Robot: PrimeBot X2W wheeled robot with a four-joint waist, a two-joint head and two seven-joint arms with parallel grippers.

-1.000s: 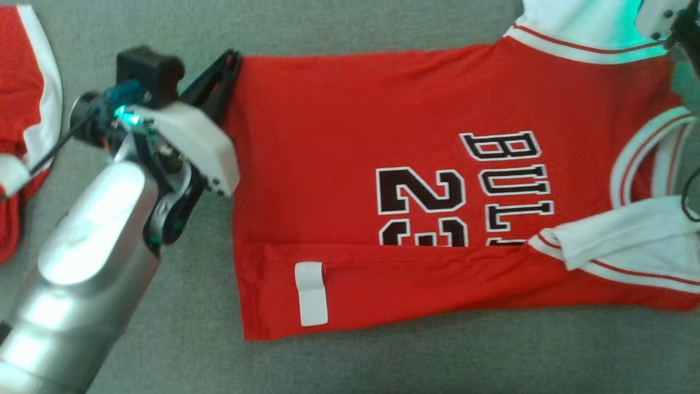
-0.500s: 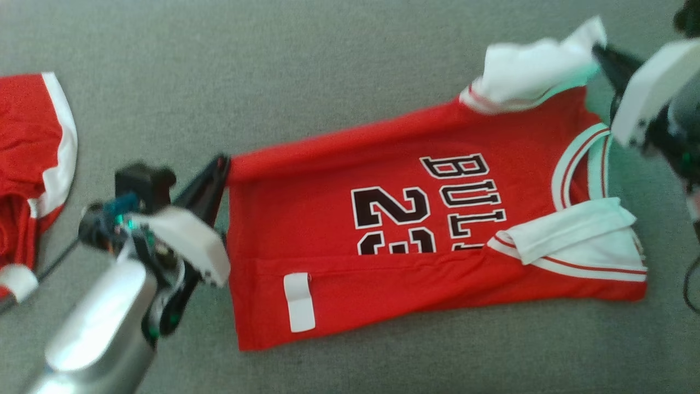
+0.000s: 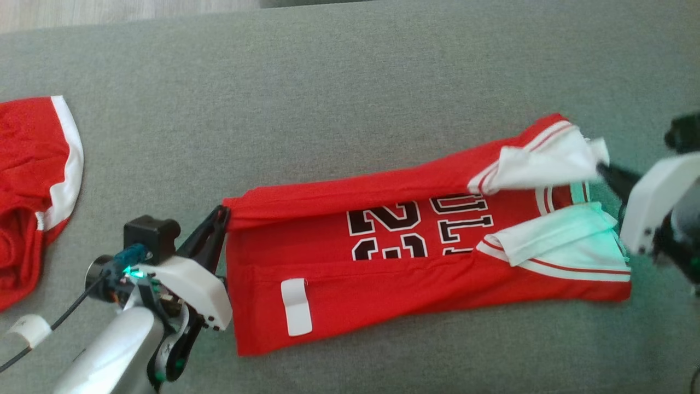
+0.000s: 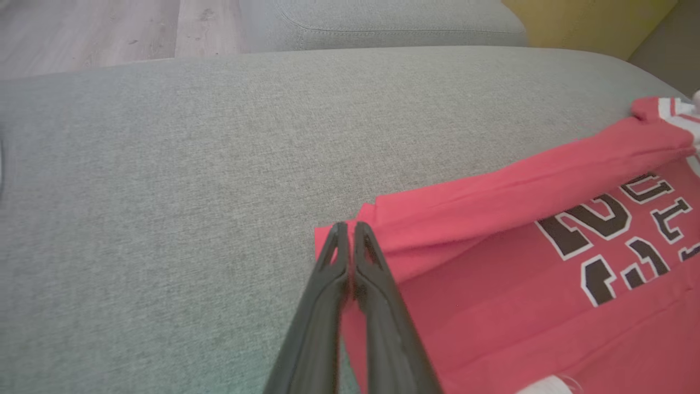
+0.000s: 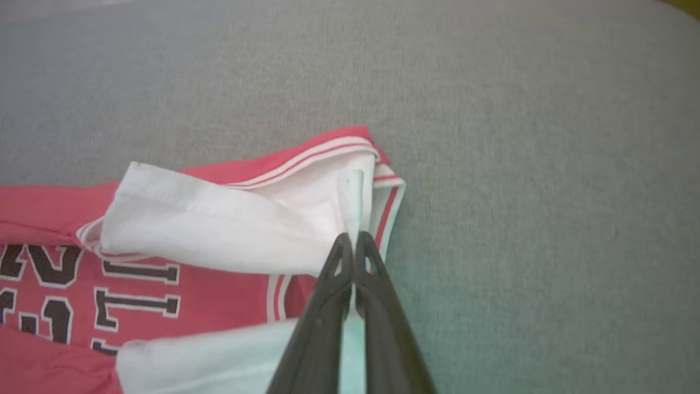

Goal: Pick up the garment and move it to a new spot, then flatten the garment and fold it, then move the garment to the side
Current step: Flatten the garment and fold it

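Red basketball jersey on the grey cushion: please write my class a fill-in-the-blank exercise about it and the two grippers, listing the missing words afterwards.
1. The number printed in black on the red basketball jersey is ____.
2. The left gripper has its jaws ____ on the jersey's hem corner.
3. The right gripper pinches a sleeve of ____ fabric.
4. A second red and white garment lies on the grey fabric cushion near the head view's ____ edge.
Missing words: 23; shut; white; left.
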